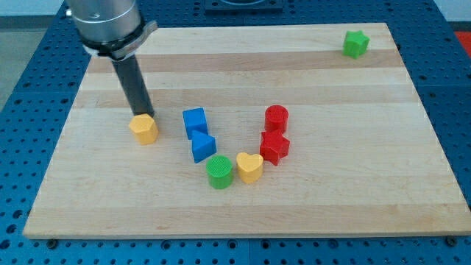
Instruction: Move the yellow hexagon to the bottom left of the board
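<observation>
While my tip touched the yellow hexagon's far edge, left of the blue blocks, no end effector jaws existed; desk wooden.

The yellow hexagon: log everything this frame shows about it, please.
The yellow hexagon is a small, matte, orange-yellow block, plastic by the look of it, with a flat six-sided top face and short upright walls. It lies flat on the wooden board, left of centre, clearly apart from the blue blocks to its right. My tip sits at its far edge, on the side toward the view's top, apparently touching it. Nothing else touches it, and it has not reached the bottom left corner.
</observation>
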Controlling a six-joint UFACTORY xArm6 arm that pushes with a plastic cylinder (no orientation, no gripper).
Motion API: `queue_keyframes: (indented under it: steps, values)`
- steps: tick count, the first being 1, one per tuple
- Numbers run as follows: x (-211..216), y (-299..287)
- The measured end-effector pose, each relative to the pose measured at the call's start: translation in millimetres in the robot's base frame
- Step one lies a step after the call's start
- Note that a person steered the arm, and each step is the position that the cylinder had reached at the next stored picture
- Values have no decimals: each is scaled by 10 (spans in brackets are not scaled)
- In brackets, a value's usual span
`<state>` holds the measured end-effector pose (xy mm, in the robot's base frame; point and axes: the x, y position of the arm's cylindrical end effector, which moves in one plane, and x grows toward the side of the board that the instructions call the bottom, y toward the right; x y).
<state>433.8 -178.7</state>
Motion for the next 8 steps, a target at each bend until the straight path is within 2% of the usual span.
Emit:
queue_keyframes:
  steps: [1,2,3,4,5,6,8]
  values:
    - [333,-254]
    - [334,-249]
    - [512,-288]
    - [66,-179]
    - [-49,171]
    - [262,194]
    - [354,127]
